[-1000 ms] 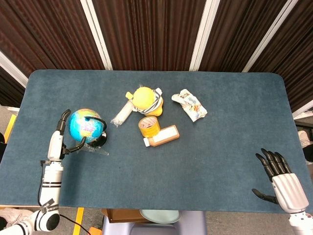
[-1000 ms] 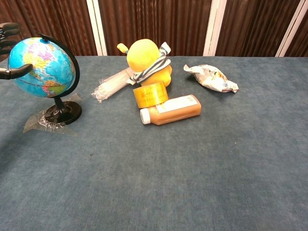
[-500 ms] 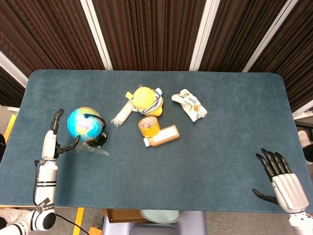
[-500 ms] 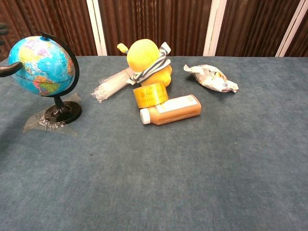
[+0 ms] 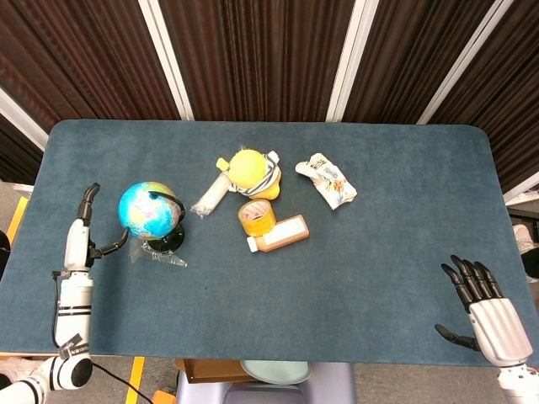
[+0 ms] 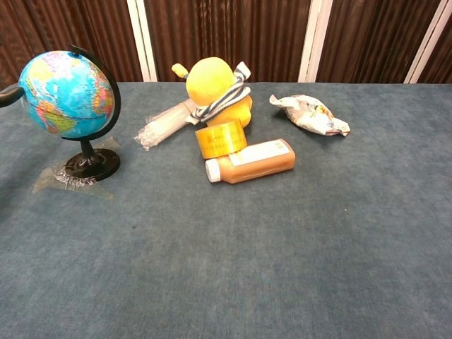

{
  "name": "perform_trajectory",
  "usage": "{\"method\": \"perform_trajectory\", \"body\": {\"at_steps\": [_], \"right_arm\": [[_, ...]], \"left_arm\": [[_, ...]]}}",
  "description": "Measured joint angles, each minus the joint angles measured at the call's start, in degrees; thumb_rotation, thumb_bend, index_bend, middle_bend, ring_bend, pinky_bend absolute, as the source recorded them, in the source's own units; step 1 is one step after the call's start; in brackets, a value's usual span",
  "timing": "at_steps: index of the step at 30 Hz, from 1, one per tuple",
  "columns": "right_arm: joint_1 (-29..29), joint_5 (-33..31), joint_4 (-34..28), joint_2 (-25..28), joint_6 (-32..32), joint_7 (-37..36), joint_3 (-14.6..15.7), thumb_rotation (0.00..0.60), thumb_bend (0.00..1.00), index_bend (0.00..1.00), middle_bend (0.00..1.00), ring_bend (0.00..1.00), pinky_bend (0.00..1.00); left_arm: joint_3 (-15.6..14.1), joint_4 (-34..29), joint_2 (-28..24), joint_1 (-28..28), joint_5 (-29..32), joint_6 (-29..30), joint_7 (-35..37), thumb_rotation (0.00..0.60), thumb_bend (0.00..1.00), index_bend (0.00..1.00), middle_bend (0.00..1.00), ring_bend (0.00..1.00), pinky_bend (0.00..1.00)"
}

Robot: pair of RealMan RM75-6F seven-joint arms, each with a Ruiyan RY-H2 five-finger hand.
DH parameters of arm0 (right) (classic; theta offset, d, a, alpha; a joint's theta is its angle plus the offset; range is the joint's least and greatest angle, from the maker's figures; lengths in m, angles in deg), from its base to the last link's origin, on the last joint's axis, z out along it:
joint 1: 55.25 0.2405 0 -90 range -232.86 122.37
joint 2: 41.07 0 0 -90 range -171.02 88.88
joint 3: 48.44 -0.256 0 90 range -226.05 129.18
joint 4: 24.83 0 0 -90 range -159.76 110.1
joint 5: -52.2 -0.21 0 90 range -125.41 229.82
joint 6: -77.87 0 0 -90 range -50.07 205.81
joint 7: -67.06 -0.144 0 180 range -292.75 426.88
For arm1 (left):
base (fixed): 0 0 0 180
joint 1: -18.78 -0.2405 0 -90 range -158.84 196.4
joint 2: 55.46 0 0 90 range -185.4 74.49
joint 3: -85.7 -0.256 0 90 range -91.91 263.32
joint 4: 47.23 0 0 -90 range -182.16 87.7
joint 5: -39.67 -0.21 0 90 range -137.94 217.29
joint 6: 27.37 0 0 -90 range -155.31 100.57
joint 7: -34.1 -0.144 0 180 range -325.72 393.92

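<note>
In the head view, the left hand (image 5: 84, 229) stands just beside the globe (image 5: 149, 210), on its left, with the fingers apart and holding nothing. One second ago these fingers lay against the ball of the globe; now only the thumb tip still touches its edge, so the hand has let go and moved off to the left. The globe stands upright on its black base, on a piece of clear plastic, near the left end of the blue counter (image 5: 354, 269). I judge that the globe has been set down. The right hand (image 5: 487, 313) rests at the near right corner, fingers spread, far from everything. In the middle lie a yellow plush toy (image 5: 251, 171), a tape roll (image 5: 257, 217), an orange bottle (image 5: 280, 234) on its side and a snack bag (image 5: 327, 180).

In the chest view, the globe (image 6: 67, 95) is upright at the left edge, and only one dark finger tip of the left hand (image 6: 8, 94) shows beside it, no longer reaching around it. The globe has turned a little since then. The right hand does not show here.
</note>
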Motion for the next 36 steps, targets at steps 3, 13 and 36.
{"method": "perform_trajectory", "body": {"at_steps": [3,13,36], "right_arm": [[0.0,-0.1,0.0,-0.1,0.0,0.1,0.0,0.6,0.12,0.0,0.0,0.0,0.0],[0.0,-0.2,0.0,-0.3,-0.1,0.7,-0.1,0.6,0.12,0.0,0.0,0.0,0.0],[-0.2,-2.1,0.0,-1.0,-0.4,2.6,-1.0,0.6,0.12,0.0,0.0,0.0,0.0]], "left_arm": [[0.7,1.5,0.3,0.4,0.8,-0.6,0.3,0.6,0.32,0.0,0.0,0.0,0.0],[1.9,4.4,1.2,1.7,2.4,-2.9,2.0,0.6,0.32,0.0,0.0,0.0,0.0],[4.5,13.9,4.1,7.9,5.0,-10.9,5.4,0.6,0.33,0.0,0.0,0.0,0.0]]}}
